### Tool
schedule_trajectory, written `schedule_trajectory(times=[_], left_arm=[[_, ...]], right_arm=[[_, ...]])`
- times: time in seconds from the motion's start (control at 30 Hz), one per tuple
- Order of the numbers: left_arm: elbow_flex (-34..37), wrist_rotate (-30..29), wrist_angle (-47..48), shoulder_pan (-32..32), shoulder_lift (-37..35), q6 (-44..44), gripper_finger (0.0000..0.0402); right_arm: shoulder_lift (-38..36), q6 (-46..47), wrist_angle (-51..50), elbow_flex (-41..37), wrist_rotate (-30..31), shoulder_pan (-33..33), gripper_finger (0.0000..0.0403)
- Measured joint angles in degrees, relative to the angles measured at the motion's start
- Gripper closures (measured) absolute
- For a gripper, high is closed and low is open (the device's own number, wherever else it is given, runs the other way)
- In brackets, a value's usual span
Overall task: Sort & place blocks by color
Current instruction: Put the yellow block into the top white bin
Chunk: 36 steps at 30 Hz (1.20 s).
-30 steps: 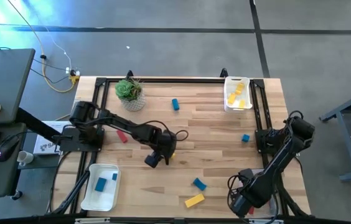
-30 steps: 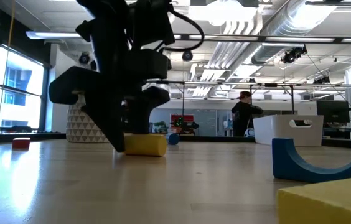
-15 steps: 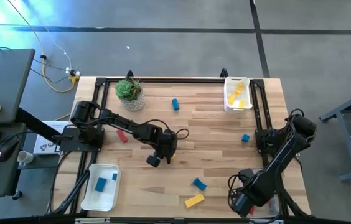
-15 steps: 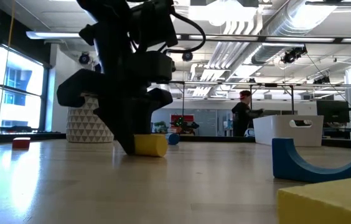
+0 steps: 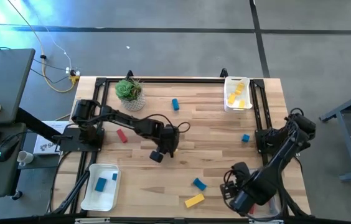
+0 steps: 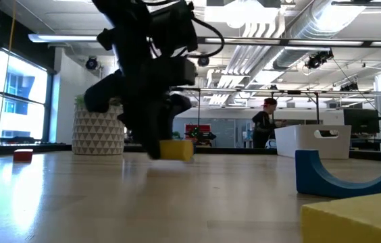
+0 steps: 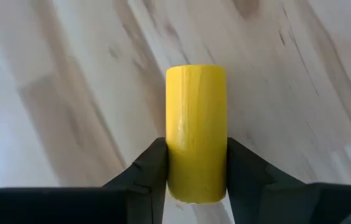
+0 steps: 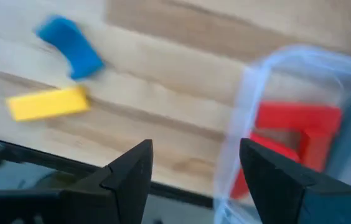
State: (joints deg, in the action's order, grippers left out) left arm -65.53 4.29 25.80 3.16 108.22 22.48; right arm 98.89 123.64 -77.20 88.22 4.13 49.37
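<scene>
While the yellow cylinder (image 7: 195, 134) sits clenched between the left gripper's (image 7: 195, 168) jaws just above mid-tabletop (image 5: 213, 134), no writing is legible on it. Right gripper (image 8: 191, 168) hovers, jaws spread wide, near the front right corner, beside a clear tray (image 8: 250, 124) holding a red block (image 8: 297, 124).

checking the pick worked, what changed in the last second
The left gripper closed on the yellow cylinder and raised it slightly off the table, carrying it a little toward the far edge. The right gripper shifted slightly near the front right corner, open and empty. The other blocks, trays and plant stayed put.
</scene>
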Motion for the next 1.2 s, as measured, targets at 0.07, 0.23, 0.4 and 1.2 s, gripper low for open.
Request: schedule_trajectory(times=[0.07,0.23,0.4,1.2], left_arm=[[-1.4,0.0,0.2,0.4,0.0,0.0,0.0302],[-6.3,0.2,2.2,0.9,0.0,0.2,0.0302],[-11.2,0.2,5.0,1.1,0.0,1.6,0.0302],[-26.6,0.2,6.4,0.9,0.0,0.2,0.0299]], right_arm=[[0.0,-2.1,-0.4,0.7,2.8,-0.9,0.0176],[0.0,-9.3,-1.1,1.9,7.0,-3.7,0.0176],[-0.4,-18.1,-1.3,2.2,12.7,-6.7,0.0176],[-10.5,-73.8,3.3,2.2,22.4,-20.4,0.0176]])
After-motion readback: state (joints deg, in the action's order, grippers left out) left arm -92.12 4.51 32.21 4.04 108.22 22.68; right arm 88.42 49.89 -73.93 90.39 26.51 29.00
